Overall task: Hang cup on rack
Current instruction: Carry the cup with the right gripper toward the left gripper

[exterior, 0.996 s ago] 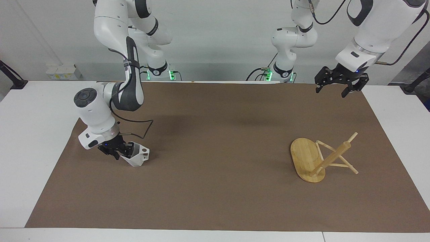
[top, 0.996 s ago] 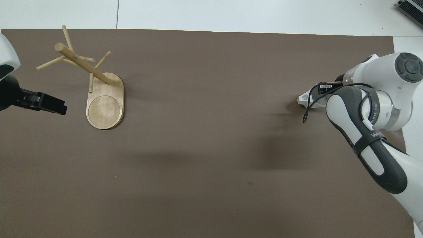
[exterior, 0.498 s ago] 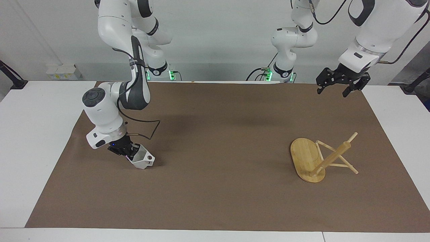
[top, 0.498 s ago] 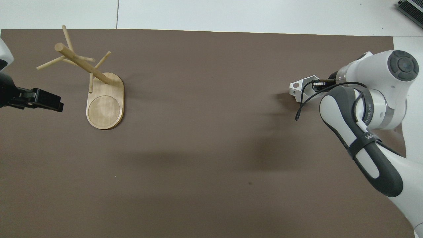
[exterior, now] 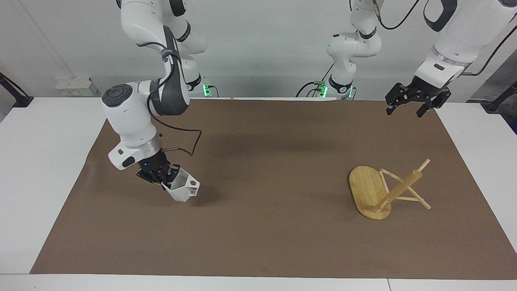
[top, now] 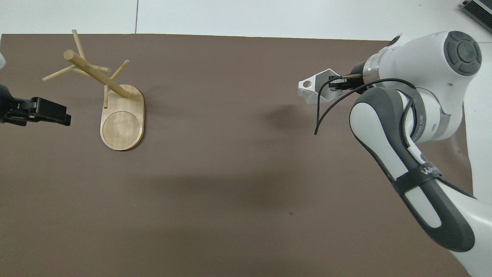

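White and faceted, the cup (exterior: 182,189) hangs tilted in the right gripper (exterior: 163,178), whose fingertips are clenched on its rim; the cup's blocky handle with the round hole points away from the claw, toward the middle of the table. Cup and claw are up in the air over the brown mat (exterior: 266,226) at the right arm's end of the table, and a soft shadow lies on the mat just below the cup (so it is clear of the surface).

Well apart from that claw, toward the left arm's end, the bamboo rack (exterior: 383,190) stands upright on the mat: its oval base (top: 122,117) lies flat, and its post rises with thin pegs sticking out.

Above the mat's edge at that end, the left gripper (exterior: 418,102) hovers with its jaws spread wide and nothing between them. The rack stands on the mat farther out from the robots than this waiting claw, not touching it.
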Available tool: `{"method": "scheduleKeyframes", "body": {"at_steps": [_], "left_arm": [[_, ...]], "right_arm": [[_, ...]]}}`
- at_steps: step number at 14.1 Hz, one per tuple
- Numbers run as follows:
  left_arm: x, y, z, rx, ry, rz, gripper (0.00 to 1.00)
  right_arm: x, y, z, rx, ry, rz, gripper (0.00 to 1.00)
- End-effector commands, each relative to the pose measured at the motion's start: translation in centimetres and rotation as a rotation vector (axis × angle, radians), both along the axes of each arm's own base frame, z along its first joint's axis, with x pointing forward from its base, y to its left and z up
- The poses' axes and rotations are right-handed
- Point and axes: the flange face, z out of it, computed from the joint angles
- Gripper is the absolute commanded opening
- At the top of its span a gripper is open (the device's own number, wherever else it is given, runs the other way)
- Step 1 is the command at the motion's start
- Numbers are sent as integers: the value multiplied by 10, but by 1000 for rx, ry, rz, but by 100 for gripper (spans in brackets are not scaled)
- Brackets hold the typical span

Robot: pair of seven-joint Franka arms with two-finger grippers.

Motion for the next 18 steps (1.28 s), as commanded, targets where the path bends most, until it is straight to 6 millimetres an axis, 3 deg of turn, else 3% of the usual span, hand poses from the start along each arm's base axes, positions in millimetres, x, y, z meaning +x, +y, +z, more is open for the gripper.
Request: {"method": "scheduleKeyframes", "body": {"at_steps": [1, 8, 12, 16, 18], "left_arm": [[5, -6, 2, -32, 0, 129, 100], [20, -32, -6, -204, 81, 622, 100], [27, -50, -13, -269, 182, 898, 100], [33, -59, -12, -353, 296, 1221, 100], [33, -66, -10, -356, 355, 1385, 100]], "right_arm": [[-5, 31, 13, 206, 30, 20, 0], [-41, 148, 57, 499, 81, 154, 0], [-67, 203, 73, 627, 138, 164, 0], [-86, 252, 88, 667, 123, 98, 0], [-93, 264, 90, 674, 124, 81, 0]]}}
